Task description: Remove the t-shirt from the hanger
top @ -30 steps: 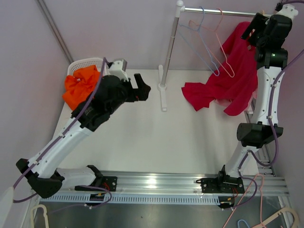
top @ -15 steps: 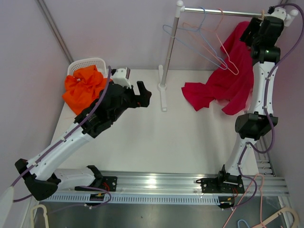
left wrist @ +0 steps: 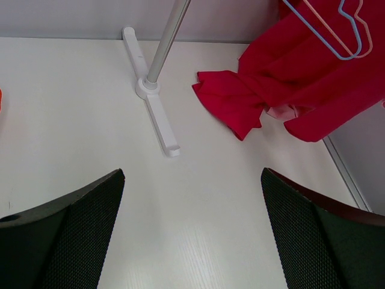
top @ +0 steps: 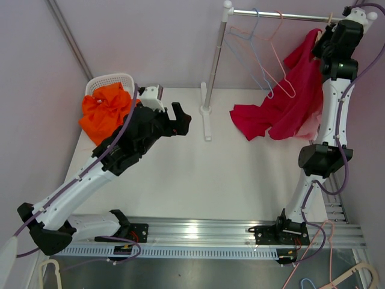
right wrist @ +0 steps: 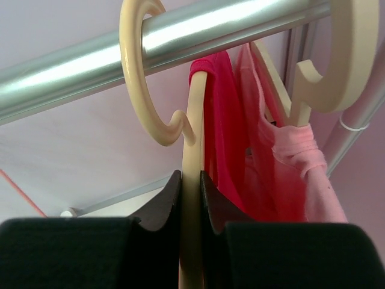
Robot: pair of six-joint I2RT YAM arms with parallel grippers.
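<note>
At the far left of the overhead view a white basket [top: 112, 77] sits at the table's [top: 198, 174] upper left corner with an orange garment [top: 107, 109] heaped in it. Just to its right my left gripper [top: 181, 118] hangs over the table with its jaws spread wide and nothing between them. My left wrist view shows the two dark fingers [left wrist: 66, 241] far apart at the bottom corners of the frame, with bare white tabletop between. Further right the rack's upright pole [top: 215, 57] rises from its flat white foot [top: 206, 125]. The rail [top: 277, 15] runs from the pole's top toward the upper right corner. Two empty wire hangers [top: 264, 66], one blue and one pink, hang tilted from the rail. Right of them is the red t-shirt [top: 289, 102]. Its top hangs from a cream hanger [right wrist: 191, 180] near the rail's right end, and its lower part spills down and to the left, lying crumpled on the table near the rack's foot. At the upper right my right gripper [top: 329, 43] is raised to the rail. In my right wrist view its jaws are pressed together on the neck of the cream hanger, just below the hook that curls over the rail, and the red fabric drapes just behind that hanger's arm. At the far right a second cream hanger [right wrist: 301, 90] carries a pink garment [right wrist: 301, 174], which hangs right beside the red one.
</note>
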